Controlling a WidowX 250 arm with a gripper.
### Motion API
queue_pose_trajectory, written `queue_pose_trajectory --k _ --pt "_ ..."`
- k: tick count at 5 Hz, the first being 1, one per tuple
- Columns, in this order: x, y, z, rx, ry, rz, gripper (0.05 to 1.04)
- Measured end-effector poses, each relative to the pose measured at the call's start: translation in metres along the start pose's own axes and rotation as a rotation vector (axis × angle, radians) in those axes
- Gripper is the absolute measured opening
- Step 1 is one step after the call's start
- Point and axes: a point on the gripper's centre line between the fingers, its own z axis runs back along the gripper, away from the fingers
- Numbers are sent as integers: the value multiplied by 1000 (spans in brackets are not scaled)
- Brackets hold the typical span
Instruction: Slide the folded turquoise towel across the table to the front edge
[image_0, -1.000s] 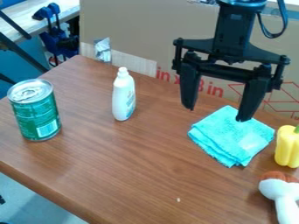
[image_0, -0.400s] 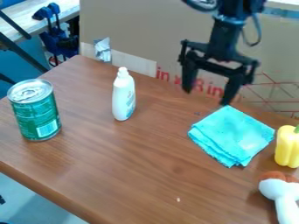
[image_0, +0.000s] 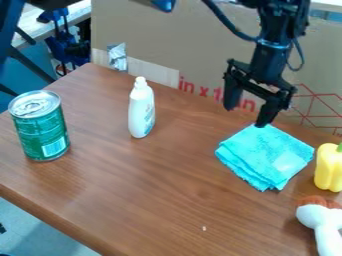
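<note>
The black gripper hangs open near the back edge of the table, with nothing between its fingers. Its right finger ends just above the back corner of a folded turquoise cloth; whether they touch I cannot tell. A white bottle stands upright left of the gripper. At the far left a green can stands on end. By the right edge is a yellow bell pepper, and below it lies a white toy mushroom with a brown top.
A large cardboard sheet stands behind the wooden table. A crumpled silvery piece is at the back left against the cardboard. Blue clamps show beyond the table, and a dark arm part crosses the top left.
The gripper has moved back from the camera and turned, after swinging left and then slightly right. Dark and blue arm parts have come into the top left. The table objects have stayed put.
</note>
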Motion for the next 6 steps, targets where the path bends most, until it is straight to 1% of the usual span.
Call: queue_pose_trajectory --k 1,2,3,4,5,6 --pt "5 -11 -15 -46 -3 -13 1001" --pt "8 -20 -21 -60 -25 -24 1001" --pt "10 -20 -29 -71 -53 -6 1001" --pt "14 -22 -43 -48 -102 28 1001" --pt "13 -27 -54 -50 -124 50 1001" --pt "-5 -28 -65 -46 -133 145 1001"
